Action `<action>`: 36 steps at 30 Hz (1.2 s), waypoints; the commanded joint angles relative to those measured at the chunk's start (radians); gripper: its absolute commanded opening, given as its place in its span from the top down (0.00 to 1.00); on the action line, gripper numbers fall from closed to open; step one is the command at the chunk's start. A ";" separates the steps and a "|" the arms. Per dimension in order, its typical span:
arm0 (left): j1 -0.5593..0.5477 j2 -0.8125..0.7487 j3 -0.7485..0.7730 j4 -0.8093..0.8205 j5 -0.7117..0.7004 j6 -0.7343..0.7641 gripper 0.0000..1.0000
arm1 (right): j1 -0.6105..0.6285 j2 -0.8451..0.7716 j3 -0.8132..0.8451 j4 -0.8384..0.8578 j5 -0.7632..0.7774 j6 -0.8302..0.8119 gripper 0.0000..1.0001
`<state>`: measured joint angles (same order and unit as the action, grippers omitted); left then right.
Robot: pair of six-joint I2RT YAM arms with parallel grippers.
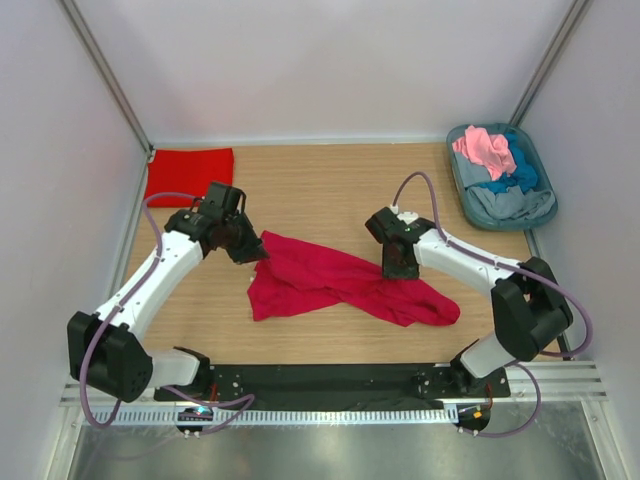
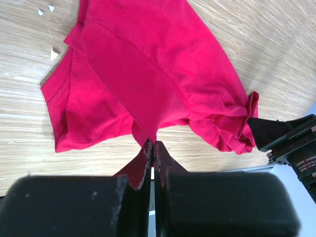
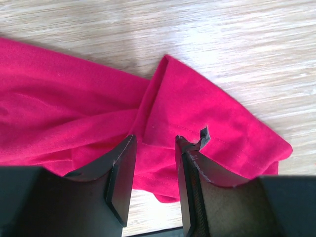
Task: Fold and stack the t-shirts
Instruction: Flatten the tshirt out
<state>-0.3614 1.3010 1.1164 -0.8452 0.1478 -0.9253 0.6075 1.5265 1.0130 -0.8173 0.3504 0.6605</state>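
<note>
A crimson t-shirt (image 1: 340, 285) lies rumpled and stretched across the middle of the table. My left gripper (image 1: 255, 250) is at its left corner, shut on a pinch of the cloth; in the left wrist view the t-shirt (image 2: 148, 64) narrows to a point at the closed gripper (image 2: 152, 144). My right gripper (image 1: 398, 268) hangs over the t-shirt's right part. In the right wrist view that gripper (image 3: 155, 140) is open, straddling a fold of the red cloth (image 3: 59, 113) without closing on it. A scarlet t-shirt (image 1: 190, 175) lies folded at the back left.
A grey-blue tub (image 1: 458, 178) at the back right holds a pink t-shirt (image 1: 485, 148), a blue one (image 1: 520, 172) and a grey one (image 1: 505, 205). White walls enclose the table on three sides. Small white scraps (image 2: 52, 53) lie on the wood beyond the shirt.
</note>
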 commanded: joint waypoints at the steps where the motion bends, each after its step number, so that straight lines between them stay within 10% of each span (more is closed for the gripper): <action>1: 0.004 0.006 0.029 0.003 0.016 0.026 1.00 | 0.005 0.014 -0.005 0.053 0.010 -0.032 0.56; 10: 0.004 0.014 0.036 0.003 0.019 0.025 1.00 | 0.005 0.057 0.022 -0.014 0.090 -0.022 0.63; 16: 0.004 0.017 0.043 0.005 0.012 0.028 1.00 | 0.005 0.024 0.027 -0.049 0.111 -0.013 0.99; 26: 0.062 0.046 0.198 -0.025 -0.040 0.000 1.00 | 0.005 -0.219 0.217 -0.388 0.194 0.001 0.97; 36: 0.123 -0.103 0.080 -0.179 -0.270 0.049 1.00 | 0.005 -0.424 -0.117 -0.167 -0.179 -0.019 0.99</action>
<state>-0.2787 1.2629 1.2259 -0.9360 0.0227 -0.9047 0.6079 1.0977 0.9535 -1.0374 0.2558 0.6418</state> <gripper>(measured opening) 0.006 0.041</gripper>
